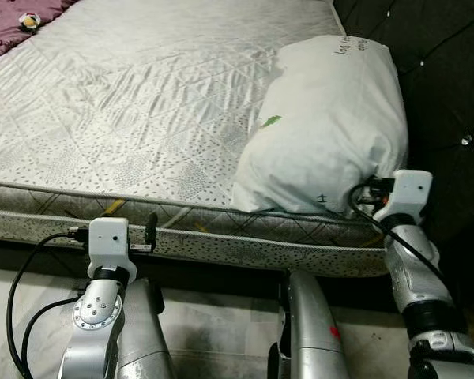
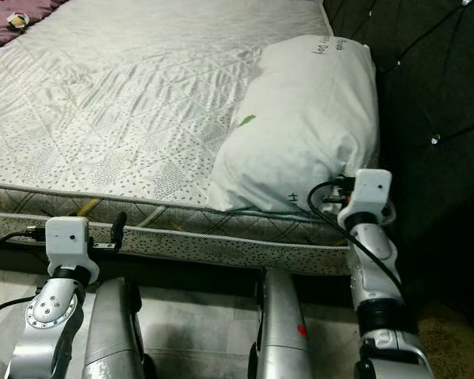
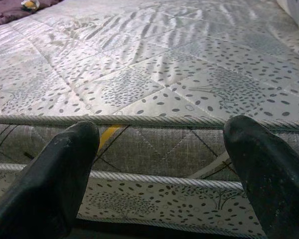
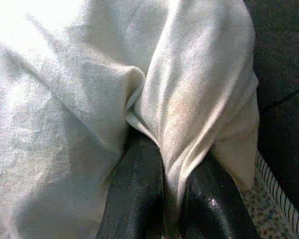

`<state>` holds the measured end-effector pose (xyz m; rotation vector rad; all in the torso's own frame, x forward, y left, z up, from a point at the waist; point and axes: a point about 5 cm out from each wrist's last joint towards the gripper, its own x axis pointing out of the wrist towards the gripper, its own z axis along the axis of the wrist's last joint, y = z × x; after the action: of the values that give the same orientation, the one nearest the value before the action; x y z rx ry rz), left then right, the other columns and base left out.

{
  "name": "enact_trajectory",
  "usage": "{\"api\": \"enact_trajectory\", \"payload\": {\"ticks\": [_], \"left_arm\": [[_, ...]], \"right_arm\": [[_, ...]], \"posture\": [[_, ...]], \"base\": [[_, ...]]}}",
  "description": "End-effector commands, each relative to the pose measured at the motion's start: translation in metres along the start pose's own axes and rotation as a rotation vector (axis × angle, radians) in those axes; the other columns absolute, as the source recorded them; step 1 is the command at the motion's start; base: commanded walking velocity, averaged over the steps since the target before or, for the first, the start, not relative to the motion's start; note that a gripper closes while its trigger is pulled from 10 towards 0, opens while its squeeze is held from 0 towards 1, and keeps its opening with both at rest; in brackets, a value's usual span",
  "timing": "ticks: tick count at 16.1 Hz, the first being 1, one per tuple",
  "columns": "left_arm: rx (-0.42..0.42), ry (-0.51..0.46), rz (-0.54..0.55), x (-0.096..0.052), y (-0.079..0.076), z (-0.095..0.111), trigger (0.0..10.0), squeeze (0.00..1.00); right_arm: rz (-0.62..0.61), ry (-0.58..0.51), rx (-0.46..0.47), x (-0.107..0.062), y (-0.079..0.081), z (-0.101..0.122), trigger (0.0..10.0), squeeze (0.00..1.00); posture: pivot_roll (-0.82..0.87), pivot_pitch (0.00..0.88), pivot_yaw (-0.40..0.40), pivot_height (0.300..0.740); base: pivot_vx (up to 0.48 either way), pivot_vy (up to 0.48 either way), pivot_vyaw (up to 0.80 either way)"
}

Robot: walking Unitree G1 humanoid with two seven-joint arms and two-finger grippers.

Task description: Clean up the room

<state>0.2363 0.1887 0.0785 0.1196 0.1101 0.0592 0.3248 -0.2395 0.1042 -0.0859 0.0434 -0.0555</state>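
Mattress bears pillow pinched by right end effector; left end effector open.

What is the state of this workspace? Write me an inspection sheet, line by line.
Surface: bare quilted mattress with rope-piped edge, no sheet on it.
Job's things: white pillow lying at the headboard end, near the mattress edge.
Clutter: small round object on purple bedding at the far corner; too small to identify.
Grippers: right end effector pinching a fold of the pillow's fabric at its near corner; left end effector open, facing the mattress side, holding nothing.
Cables: black cables looped at the left wrist and the right wrist.
Surroundings: dark tufted headboard beside the pillow; pale floor below.
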Motion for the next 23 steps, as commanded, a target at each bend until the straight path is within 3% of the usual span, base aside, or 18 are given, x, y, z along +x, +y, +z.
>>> {"api": "enact_trajectory", "payload": {"ticks": [1,2,3,4,5,6,7,8,9,10,14,15,17,18,19,21,22,23], "left_arm": [[0.004,-0.011,-0.012,0.003,-0.002,0.003,10.0,0.00],[0.003,-0.012,-0.013,0.003,-0.003,0.003,10.0,0.00],[0.004,-0.011,-0.014,0.003,-0.003,0.002,10.0,0.00],[0.005,-0.012,-0.012,0.004,-0.002,0.002,10.0,0.00],[0.005,-0.015,-0.009,0.004,-0.001,0.002,10.0,0.00],[0.004,-0.019,0.008,0.004,0.002,0.003,10.0,0.00],[0.004,-0.019,0.008,0.004,0.002,0.003,10.0,0.00],[0.004,-0.016,0.006,0.003,0.001,0.002,10.0,0.00],[0.002,-0.014,0.002,0.000,-0.002,0.000,10.0,0.00],[0.002,-0.013,0.000,0.000,-0.002,0.000,10.0,0.00],[0.006,-0.009,-0.005,0.000,0.001,-0.001,10.0,0.00],[0.008,-0.009,-0.006,0.001,0.001,-0.001,10.0,0.00],[0.015,-0.011,-0.021,0.003,0.001,0.000,10.0,0.00],[0.015,-0.011,-0.023,0.003,0.001,0.000,10.0,0.00],[0.014,-0.012,-0.025,0.004,0.002,0.001,10.0,0.00],[0.017,-0.013,-0.034,0.004,0.000,0.001,10.0,0.00],[0.017,-0.013,-0.035,0.005,0.000,0.001,10.0,0.00],[0.018,-0.013,-0.036,0.005,0.000,0.001,10.0,0.00]], "right_arm": [[0.095,0.000,-0.048,0.010,0.015,0.008,0.0,0.00],[0.081,0.002,-0.072,0.018,0.010,0.017,0.0,0.00],[-0.042,-0.004,-0.086,0.034,-0.015,0.040,0.0,0.00],[-0.114,-0.014,-0.091,0.039,-0.030,0.052,0.0,0.00],[-0.154,-0.020,-0.100,0.040,-0.039,0.058,0.0,0.00],[-0.289,-0.028,-0.106,0.039,-0.071,0.075,0.0,0.00],[-0.314,-0.029,-0.118,0.038,-0.078,0.077,0.0,0.00],[-0.383,-0.034,-0.137,0.033,-0.095,0.082,0.0,0.00],[-0.444,-0.030,-0.147,0.026,-0.111,0.082,0.0,0.00],[-0.463,-0.025,-0.153,0.023,-0.116,0.082,0.0,0.00],[-0.566,0.052,-0.212,-0.015,-0.149,0.044,0.0,0.00],[-0.571,0.061,-0.215,-0.020,-0.151,0.039,0.0,0.00],[-0.602,0.133,-0.263,-0.056,-0.156,0.005,0.0,0.00],[-0.607,0.141,-0.276,-0.062,-0.155,0.001,0.0,0.00],[-0.590,0.146,-0.290,-0.071,-0.146,-0.008,0.0,0.00],[-0.488,0.142,-0.273,-0.083,-0.105,-0.028,0.0,0.00],[-0.414,0.142,-0.256,-0.081,-0.082,-0.032,0.0,0.00],[-0.399,0.142,-0.246,-0.079,-0.077,-0.033,0.0,0.00]], "posture": [[0.03,0.000,-0.029,0.483],[0.04,0.000,-0.029,0.483],[0.04,0.000,-0.034,0.483],[0.04,0.000,-0.037,0.483],[0.05,0.000,-0.042,0.483],[0.05,0.000,-0.045,0.483],[0.05,0.000,-0.045,0.483],[0.05,0.000,-0.048,0.483],[0.05,0.000,-0.047,0.483],[0.05,0.000,-0.047,0.483],[0.03,0.000,-0.033,0.483],[0.03,0.000,-0.033,0.483],[0.01,0.000,-0.021,0.483],[0.01,0.000,-0.021,0.483],[0.01,0.000,-0.017,0.483],[0.01,0.000,-0.012,0.483],[0.01,0.000,-0.011,0.483],[0.02,0.000,-0.012,0.483]], "base": [[0.000,0.000,0.00],[0.000,0.000,0.00],[0.000,0.000,0.00],[0.000,0.000,0.00],[0.000,0.000,0.00],[0.000,0.000,0.00],[0.000,0.000,0.00],[0.000,0.000,0.00],[0.000,0.000,0.00],[0.000,0.000,0.00],[0.000,0.000,0.00],[0.000,0.000,0.00],[0.000,0.000,0.00],[0.000,0.000,0.00],[0.000,0.000,0.00],[0.000,0.000,0.00],[0.000,0.000,0.00],[0.000,0.000,0.00]]}}
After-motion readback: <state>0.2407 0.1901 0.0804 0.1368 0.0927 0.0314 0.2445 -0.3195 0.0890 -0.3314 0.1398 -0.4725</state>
